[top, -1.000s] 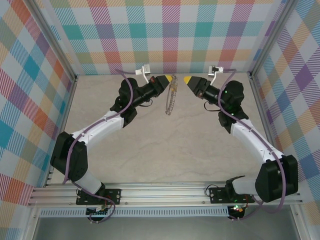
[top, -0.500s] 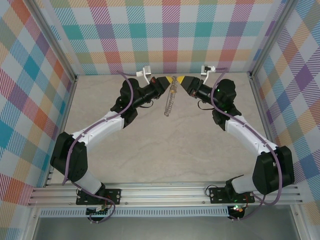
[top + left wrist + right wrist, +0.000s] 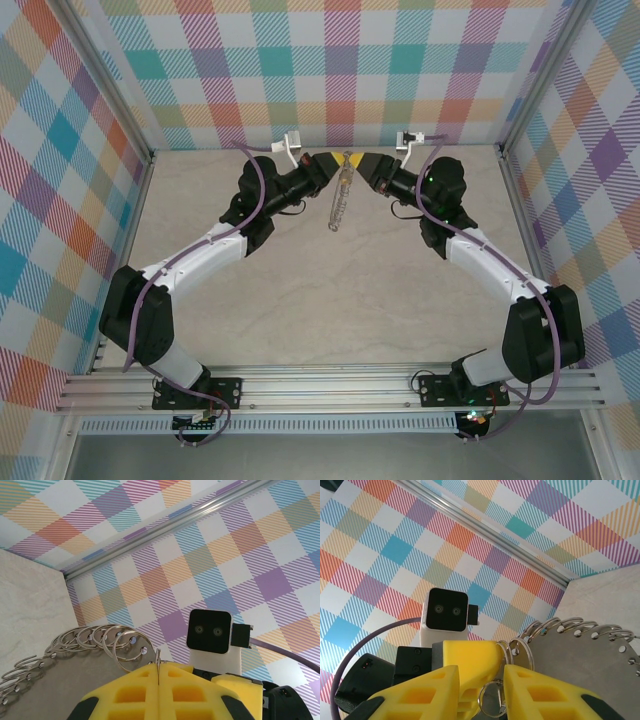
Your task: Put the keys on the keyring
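Right gripper (image 3: 365,161) shifted leftward, now just beside left gripper (image 3: 333,160) by the back wall; left gripper: jaws clenched on the top loop of the keyring (image 3: 340,196), its thin edge pinched between yellow pads (image 3: 135,690); keyring: flat grey plate with silver loops along its edge, trailing from that grip over the table (image 3: 300,300); right gripper: jaws partly apart, loops between them; whether they pinch, cannot tell.

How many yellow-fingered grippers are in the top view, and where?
2. The left gripper is left of the keyring's upper end, the right gripper right of it; none seems hidden.
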{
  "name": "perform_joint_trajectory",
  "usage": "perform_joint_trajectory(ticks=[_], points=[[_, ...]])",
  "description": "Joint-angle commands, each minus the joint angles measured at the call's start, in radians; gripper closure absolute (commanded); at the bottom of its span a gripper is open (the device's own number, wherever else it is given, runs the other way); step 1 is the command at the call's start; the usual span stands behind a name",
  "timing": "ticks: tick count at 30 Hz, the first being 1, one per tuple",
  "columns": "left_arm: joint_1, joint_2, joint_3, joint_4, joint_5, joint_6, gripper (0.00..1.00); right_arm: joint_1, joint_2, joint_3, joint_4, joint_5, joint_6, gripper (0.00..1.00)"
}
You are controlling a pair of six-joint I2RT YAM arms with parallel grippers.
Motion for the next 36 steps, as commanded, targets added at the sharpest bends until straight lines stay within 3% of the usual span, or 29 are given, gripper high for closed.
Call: perform_joint_trajectory(ticks=[1, 18, 36], points=[[-0.011, -0.043, -0.002, 0.043, -0.007, -0.012, 1.0, 0.007, 0.013, 0.03, 0.057, -0.005, -0.003, 0.72], [-0.014, -0.038, 0.001, 0.049, -0.001, -0.001, 1.0, 0.025, 0.047, 0.069, 0.063, -0.041, 0.006, 0.75], [-0.016, -0.076, -0.044, 0.077, 0.034, 0.153, 1.0, -0.011, -0.062, 0.014, -0.053, 0.028, -0.078, 0.7]])
